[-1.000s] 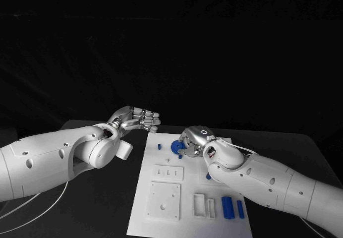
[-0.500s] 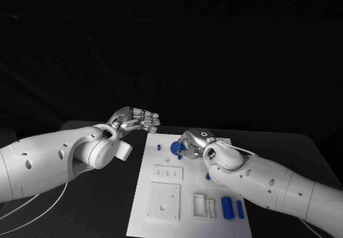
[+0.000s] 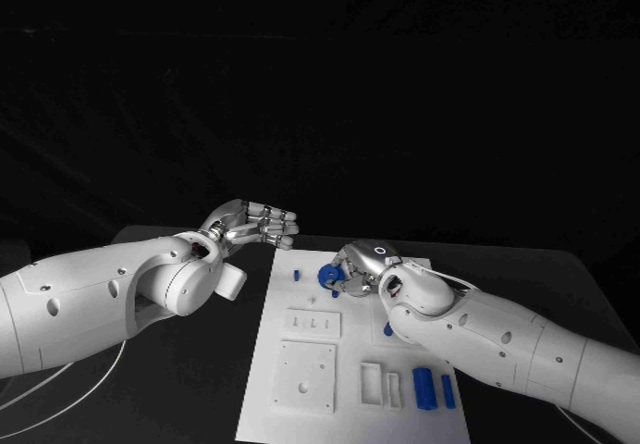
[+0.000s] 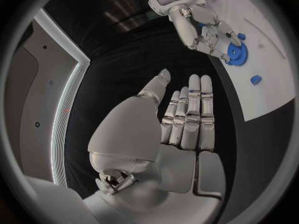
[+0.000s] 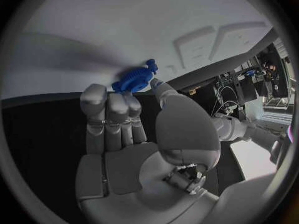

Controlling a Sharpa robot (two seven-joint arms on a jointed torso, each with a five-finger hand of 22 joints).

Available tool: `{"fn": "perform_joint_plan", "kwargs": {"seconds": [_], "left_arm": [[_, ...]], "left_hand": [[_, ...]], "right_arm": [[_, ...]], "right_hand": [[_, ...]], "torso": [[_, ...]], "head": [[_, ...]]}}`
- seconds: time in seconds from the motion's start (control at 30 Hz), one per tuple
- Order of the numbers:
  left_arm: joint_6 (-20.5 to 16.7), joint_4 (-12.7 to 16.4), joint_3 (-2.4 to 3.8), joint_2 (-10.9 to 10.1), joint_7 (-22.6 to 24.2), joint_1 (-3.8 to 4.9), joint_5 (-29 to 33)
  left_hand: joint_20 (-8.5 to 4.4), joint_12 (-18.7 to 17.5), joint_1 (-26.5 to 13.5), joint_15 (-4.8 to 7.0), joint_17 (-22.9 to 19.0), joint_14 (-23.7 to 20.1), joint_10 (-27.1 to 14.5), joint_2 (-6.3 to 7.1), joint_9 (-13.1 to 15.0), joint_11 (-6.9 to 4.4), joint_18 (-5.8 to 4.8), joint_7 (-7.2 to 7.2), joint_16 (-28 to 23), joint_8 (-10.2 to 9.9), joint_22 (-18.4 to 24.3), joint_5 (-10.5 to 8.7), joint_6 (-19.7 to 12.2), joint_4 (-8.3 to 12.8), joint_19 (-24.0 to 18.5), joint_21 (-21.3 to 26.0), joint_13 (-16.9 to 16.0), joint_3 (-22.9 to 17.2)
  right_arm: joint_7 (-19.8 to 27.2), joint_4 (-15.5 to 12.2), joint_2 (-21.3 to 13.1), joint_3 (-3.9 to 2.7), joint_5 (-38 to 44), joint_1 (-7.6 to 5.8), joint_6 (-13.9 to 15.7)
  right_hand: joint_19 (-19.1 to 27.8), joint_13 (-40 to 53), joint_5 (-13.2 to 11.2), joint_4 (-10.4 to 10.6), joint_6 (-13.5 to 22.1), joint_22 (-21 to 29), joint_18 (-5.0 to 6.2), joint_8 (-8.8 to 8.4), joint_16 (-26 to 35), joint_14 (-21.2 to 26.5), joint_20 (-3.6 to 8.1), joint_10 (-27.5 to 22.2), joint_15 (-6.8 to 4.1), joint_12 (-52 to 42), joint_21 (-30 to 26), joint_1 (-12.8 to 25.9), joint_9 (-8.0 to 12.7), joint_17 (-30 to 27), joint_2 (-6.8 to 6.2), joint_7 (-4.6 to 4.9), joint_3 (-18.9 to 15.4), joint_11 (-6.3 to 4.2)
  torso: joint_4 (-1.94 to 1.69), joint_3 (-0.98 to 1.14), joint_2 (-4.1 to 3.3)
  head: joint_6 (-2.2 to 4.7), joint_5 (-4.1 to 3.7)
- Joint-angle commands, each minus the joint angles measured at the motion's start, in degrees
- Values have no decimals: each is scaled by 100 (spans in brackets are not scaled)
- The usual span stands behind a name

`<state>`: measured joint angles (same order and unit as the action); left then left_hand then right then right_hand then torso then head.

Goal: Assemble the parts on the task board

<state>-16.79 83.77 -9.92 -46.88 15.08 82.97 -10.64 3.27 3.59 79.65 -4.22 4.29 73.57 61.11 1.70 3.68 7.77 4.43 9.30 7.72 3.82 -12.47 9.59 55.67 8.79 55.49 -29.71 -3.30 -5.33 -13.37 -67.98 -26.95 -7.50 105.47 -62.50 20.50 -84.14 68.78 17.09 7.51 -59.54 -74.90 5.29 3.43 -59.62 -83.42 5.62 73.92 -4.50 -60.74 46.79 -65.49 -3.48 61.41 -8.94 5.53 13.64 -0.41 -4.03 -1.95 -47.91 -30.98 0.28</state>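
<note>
little has changed: the right hand [image 3: 358, 268] still pinches the blue gear [image 3: 329, 274] low over the task board's [image 3: 301, 407] far end (seating unfinished); left hand [image 3: 253, 223] stays empty, fingers apart.

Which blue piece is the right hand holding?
The toothed blue gear, pinched in the right hand at the board's far end; the other blue pieces lie untouched.

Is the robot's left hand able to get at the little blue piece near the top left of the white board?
Probably yes. The left hand hovers empty beside the task board, and nothing sits between it and the little blue piece.
</note>
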Motion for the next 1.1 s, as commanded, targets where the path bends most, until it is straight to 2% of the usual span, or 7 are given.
{"fn": "perform_joint_plan", "kwargs": {"seconds": [0.03,0.3,0.37,0.63,0.8,0.97,1.1], "left_arm": [[76,11,4,4,20,7,-14],[66,26,4,-17,35,7,-14],[63,28,4,-27,37,7,-14],[62,33,4,-52,42,7,-14],[61,31,4,-74,45,7,-14],[61,19,5,-93,46,7,-13],[74,1,4,-104,49,7,-13]], "left_hand": [[-15,-11,19,4,3,30,-29,-10,9,6,52,2,-4,6,5,3,-27,26,-40,-2,-8,11],[-12,-11,12,2,3,27,-42,-7,9,9,53,6,-4,6,25,9,-37,3,-32,7,-8,11],[-12,-12,10,1,3,27,-42,-7,9,9,53,6,-4,6,25,8,-37,1,-32,8,-8,12],[-12,-12,10,1,3,27,-42,-7,9,9,53,6,-4,6,25,8,-37,1,-32,8,-8,12],[-12,-12,10,1,3,27,-42,-7,9,9,53,6,-4,6,25,8,-37,1,-32,8,-8,12],[-12,-12,10,1,3,27,-42,-7,9,9,53,6,-4,6,25,8,-37,1,-32,8,-8,12],[-12,-10,13,2,3,22,-31,-4,10,6,53,2,-4,8,49,12,-30,-10,-23,23,-9,4]], "right_arm": [[55,9,-44,23,-156,27,-298],[148,-141,-222,23,-424,47,-224],[164,-193,-280,22,-497,55,-212],[162,-466,-514,-27,-600,64,19],[149,-665,-749,-190,-683,66,237],[243,-848,-1086,-456,-1035,66,283],[503,-859,-1381,-676,-1547,66,217]], "right_hand": [[-319,6,15,25,-25,-248,81,13,2,13,-25,-23,25,-9,-1,80,-10,8,24,6,77,11],[-322,29,-318,88,-83,-246,99,13,-24,7,-18,-3,15,-47,26,396,-11,33,42,-6,845,-2],[-321,39,-368,-97,-78,-243,106,12,-35,8,-23,-1,16,-55,37,586,-10,37,66,-8,987,1],[-323,46,-332,-111,-95,-246,106,14,-43,7,-22,9,15,-64,56,619,-12,39,33,-12,1007,-3],[-323,50,-332,-87,-112,-248,105,14,-54,5,-20,22,13,-72,71,605,-12,43,2,-16,1024,-7],[-317,39,-358,-98,-117,-239,106,15,-34,12,-21,12,13,-54,51,551,-12,22,-9,-15,1044,-9],[-312,29,-847,-509,-145,-232,94,12,10,16,-33,4,24,-45,26,13,-11,-18,-2,16,856,22]], "torso": [[-5,-1,1],[5,4,-6],[13,7,-6],[14,7,-1],[16,9,10],[26,13,14],[46,24,22]], "head": [[-8,0],[5,-10],[14,1],[4,-22],[9,-33],[36,-56],[56,-80]]}}
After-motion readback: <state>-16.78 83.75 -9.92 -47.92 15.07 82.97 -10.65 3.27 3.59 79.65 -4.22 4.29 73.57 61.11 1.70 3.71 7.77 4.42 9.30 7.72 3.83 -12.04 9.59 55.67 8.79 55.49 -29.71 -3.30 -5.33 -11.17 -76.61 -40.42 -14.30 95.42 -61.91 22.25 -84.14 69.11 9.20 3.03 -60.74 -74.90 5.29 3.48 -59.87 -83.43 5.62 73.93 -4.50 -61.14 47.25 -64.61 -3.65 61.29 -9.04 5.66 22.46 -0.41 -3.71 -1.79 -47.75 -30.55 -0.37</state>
